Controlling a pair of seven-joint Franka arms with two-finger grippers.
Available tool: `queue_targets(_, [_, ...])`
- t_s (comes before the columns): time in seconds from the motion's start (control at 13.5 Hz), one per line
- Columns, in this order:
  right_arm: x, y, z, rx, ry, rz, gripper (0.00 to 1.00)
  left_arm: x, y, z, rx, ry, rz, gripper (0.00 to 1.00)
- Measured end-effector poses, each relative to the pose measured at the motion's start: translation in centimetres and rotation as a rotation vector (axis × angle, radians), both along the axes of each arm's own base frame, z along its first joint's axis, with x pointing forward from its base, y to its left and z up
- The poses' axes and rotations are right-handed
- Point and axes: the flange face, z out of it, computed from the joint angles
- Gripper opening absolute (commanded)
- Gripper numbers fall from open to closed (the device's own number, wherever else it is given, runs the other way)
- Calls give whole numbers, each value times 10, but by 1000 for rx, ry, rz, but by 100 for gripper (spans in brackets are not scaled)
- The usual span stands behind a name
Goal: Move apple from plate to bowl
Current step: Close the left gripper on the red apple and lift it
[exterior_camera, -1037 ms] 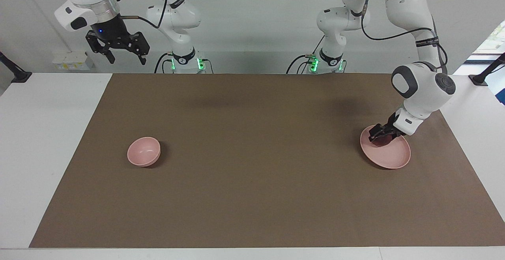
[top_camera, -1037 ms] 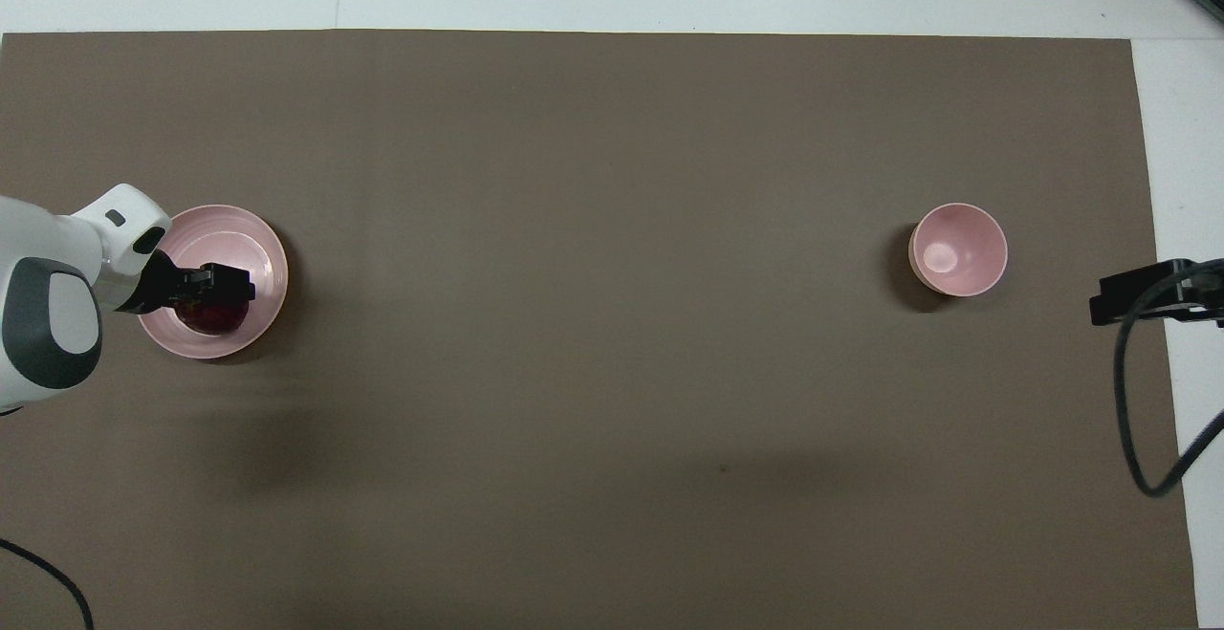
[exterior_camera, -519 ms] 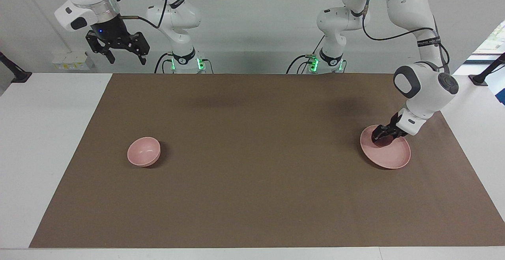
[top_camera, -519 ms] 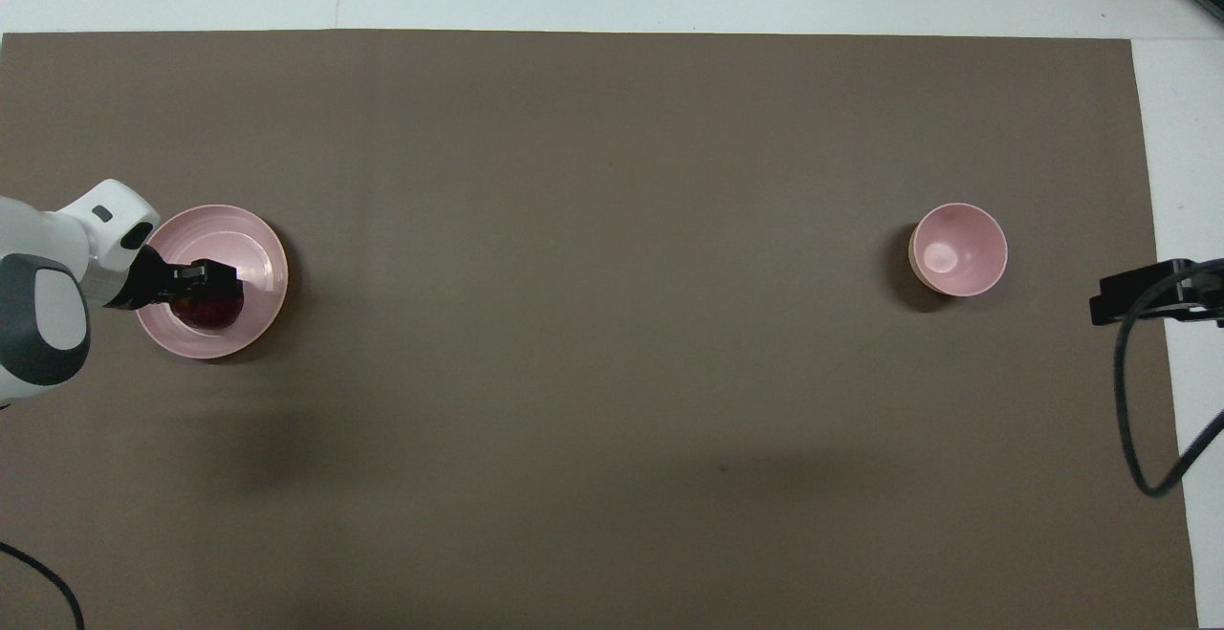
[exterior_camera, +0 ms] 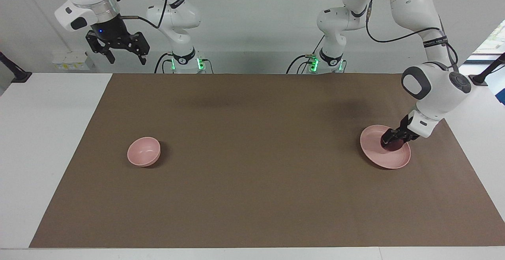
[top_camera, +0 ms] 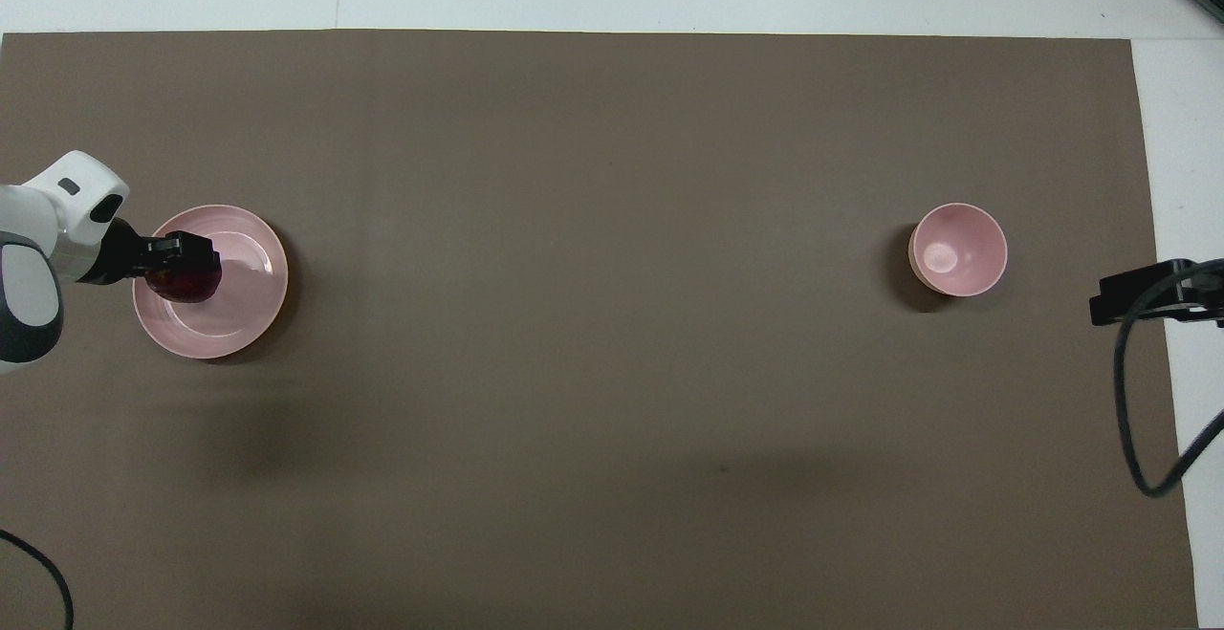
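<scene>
The dark red apple (exterior_camera: 391, 145) is between the fingers of my left gripper (exterior_camera: 389, 140), which is shut on it, low over the pale pink plate (exterior_camera: 373, 141) near the left arm's end of the mat. In the overhead view the apple (top_camera: 189, 285) and the left gripper (top_camera: 191, 269) are over the part of the plate (top_camera: 251, 276) toward the left arm's end of the table. The small pink bowl (exterior_camera: 144, 152) stands empty toward the right arm's end; it also shows in the overhead view (top_camera: 958, 249). My right gripper (exterior_camera: 126, 59) waits open, high above the table.
A brown mat (exterior_camera: 252, 181) covers most of the white table (exterior_camera: 43, 141). In the overhead view the right gripper's black body (top_camera: 1147, 293) and its cable (top_camera: 1133, 420) hang over the mat's edge beside the bowl.
My left gripper has moved with the apple across the plate, toward the left arm's end of the table and a little farther from the robots. The right arm has not moved.
</scene>
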Motion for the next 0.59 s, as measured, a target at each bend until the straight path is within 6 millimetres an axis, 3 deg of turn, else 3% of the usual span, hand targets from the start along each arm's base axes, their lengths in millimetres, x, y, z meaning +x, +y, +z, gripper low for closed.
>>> queue_targets(0.37, [0,0,0,0,1,1,100,17,-1,29,16,-34,-19,0])
queue_targets(0.59, [-2,6,0,0,10,12,100,22,0,49,120,1,-100,0])
